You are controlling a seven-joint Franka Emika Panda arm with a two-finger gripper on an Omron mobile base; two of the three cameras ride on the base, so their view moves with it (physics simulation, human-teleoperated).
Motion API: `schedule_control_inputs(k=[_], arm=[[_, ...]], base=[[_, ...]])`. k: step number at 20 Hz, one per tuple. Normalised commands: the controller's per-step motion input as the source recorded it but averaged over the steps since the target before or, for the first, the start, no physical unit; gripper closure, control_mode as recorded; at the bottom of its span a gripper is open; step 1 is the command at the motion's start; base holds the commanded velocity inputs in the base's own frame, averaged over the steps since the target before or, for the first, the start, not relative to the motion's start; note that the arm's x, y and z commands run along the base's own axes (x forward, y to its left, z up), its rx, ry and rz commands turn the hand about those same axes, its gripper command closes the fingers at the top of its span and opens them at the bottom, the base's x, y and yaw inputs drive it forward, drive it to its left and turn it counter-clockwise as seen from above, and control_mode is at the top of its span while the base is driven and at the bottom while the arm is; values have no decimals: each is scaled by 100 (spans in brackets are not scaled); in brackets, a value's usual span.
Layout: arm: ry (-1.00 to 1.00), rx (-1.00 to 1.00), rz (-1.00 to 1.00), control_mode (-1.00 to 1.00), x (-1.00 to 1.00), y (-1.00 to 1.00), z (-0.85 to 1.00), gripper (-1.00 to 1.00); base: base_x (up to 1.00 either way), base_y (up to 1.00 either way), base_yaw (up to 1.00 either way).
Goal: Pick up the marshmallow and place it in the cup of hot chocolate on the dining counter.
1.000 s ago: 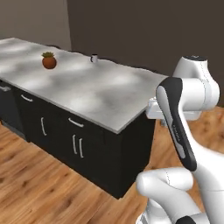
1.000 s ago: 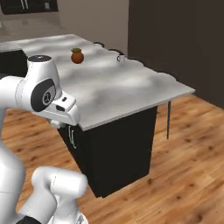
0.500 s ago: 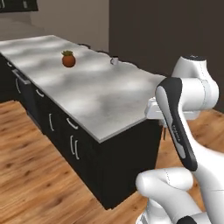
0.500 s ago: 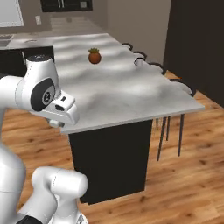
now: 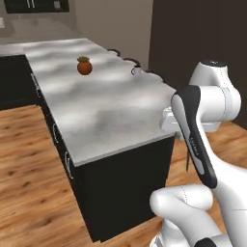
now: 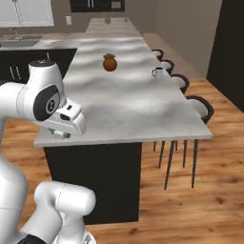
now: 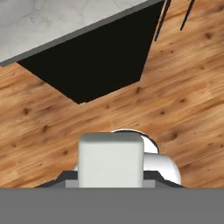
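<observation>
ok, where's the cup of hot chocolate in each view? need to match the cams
Left base view: the cup of hot chocolate sits upper centre, near the dining counter's far right edge, right of the plant pot.
Right base view: the cup is upper right of centre, near the counter's right edge, right of the pot.
Hand view: not in it; a counter corner over wood floor.
Shared landmark: the terracotta plant pot.

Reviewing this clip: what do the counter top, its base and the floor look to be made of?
Counter top: polished stone, probably marble, judging by the white-grey veining and soft sheen. Base: flat matte black panels, maybe painted wood or laminate; the look leaves it open. Floor: warm brown wood planks with visible grain and knots.
</observation>
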Motion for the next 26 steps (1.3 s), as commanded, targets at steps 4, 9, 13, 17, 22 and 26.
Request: schedule_control_inputs(k=[4,9,13,17,22,26], arm=[[0,0,0,100,0,0,0,100],[0,0,0,100,0,0,0,100],[0,0,0,100,0,0,0,100],[0,0,0,100,0,0,0,100],[0,0,0,100,0,0,0,100],[0,0,0,100,0,0,0,100]], base=[[10,-100,33],[5,-100,27],[3,-100,29],[1,-100,39],[2,-100,47],[3,-100,48]])
